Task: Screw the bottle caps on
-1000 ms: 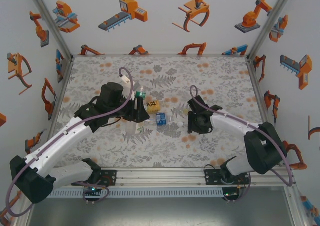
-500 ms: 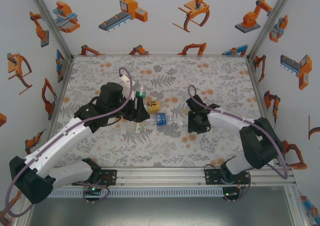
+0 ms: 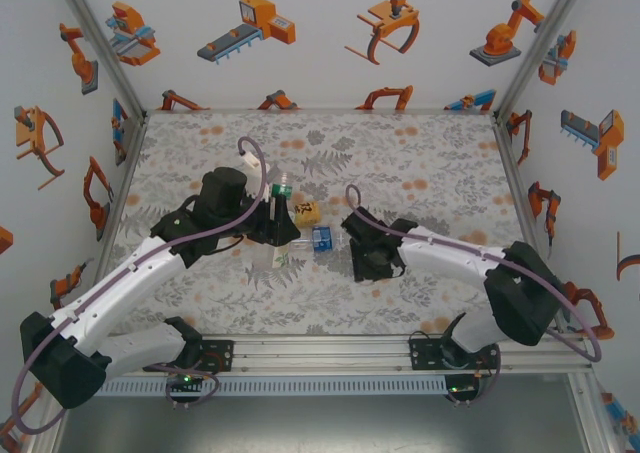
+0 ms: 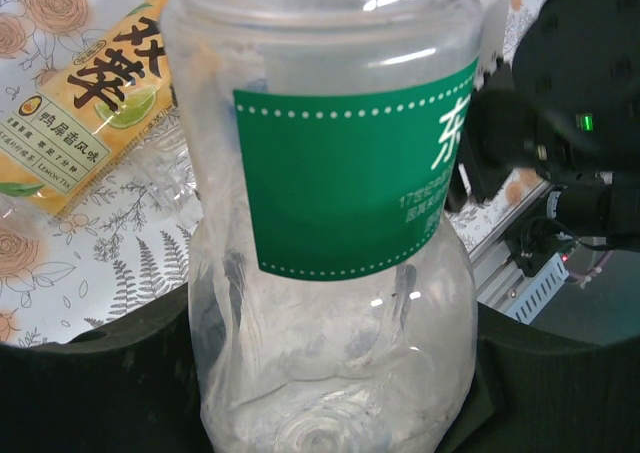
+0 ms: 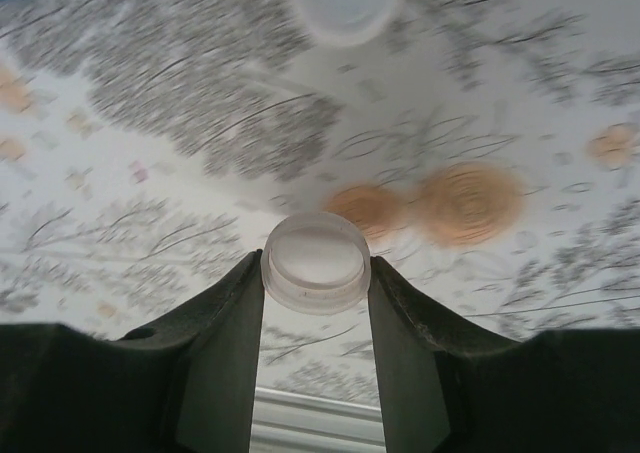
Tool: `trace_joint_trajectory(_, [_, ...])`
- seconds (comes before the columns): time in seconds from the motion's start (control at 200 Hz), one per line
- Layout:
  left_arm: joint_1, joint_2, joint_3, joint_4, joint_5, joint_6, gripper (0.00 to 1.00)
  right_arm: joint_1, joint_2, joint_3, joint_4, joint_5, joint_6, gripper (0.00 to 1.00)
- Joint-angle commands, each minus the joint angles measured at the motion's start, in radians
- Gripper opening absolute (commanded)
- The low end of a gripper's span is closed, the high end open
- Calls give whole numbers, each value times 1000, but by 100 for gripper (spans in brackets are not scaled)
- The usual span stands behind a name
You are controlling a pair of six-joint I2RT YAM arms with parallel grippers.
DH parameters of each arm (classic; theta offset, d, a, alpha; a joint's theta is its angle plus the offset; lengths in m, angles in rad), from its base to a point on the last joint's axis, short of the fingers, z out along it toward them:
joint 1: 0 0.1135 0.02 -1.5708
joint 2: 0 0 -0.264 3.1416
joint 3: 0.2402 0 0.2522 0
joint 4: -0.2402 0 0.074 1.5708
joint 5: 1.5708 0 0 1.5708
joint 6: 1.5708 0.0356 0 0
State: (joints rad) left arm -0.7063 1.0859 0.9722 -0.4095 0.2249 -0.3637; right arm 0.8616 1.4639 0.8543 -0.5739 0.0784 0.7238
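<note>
Cap (image 5: 316, 261) pinched, bottle (image 4: 330, 223) gripped.
Right end effector (image 5: 316, 273) closed snugly on the small white cap, open side down, held above the surface (image 5: 560, 73) near the bottles. Left end effector (image 3: 278, 223) clamped tight round the green-label bottle, upright, likely to hold it steady while the cap goes on and gets twisted.

Left: the green-labelled clear plastic bottle (image 4: 330, 223) is sitting between the fingers of the left gripper (image 3: 277, 223).
Middle: I am seeing the yellow-labelled plastic bottle (image 3: 305, 213) lying on the floral mat (image 3: 420, 153) just right of it, and the blue-labelled clear bottle (image 3: 322, 239) lying beside that, nearer me.
Right: a small round pale plastic cap (image 5: 316, 261) is sitting between the fingers of the right gripper (image 3: 365, 261), over the mat.
</note>
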Motion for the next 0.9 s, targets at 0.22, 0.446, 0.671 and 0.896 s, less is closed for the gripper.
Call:
trace_joint_trajectory(0.22, [1, -14, -1, 28, -9, -16, 0, 187, 108, 85, -31, 56, 164, 40])
trace_joint_trajectory(0.446, [0, -40, -9, 15, -21, -23, 0, 191, 167, 100, -29, 30, 169, 42])
trace_joint_trajectory(0.671, [0, -82, -9, -28, -39, -23, 0, 192, 191, 119, -38, 16, 169, 46])
trace_joint_trajectory(0.896, [-1, -157, -24, -67, -80, -29, 0, 192, 142, 119, -54, 30, 171, 50])
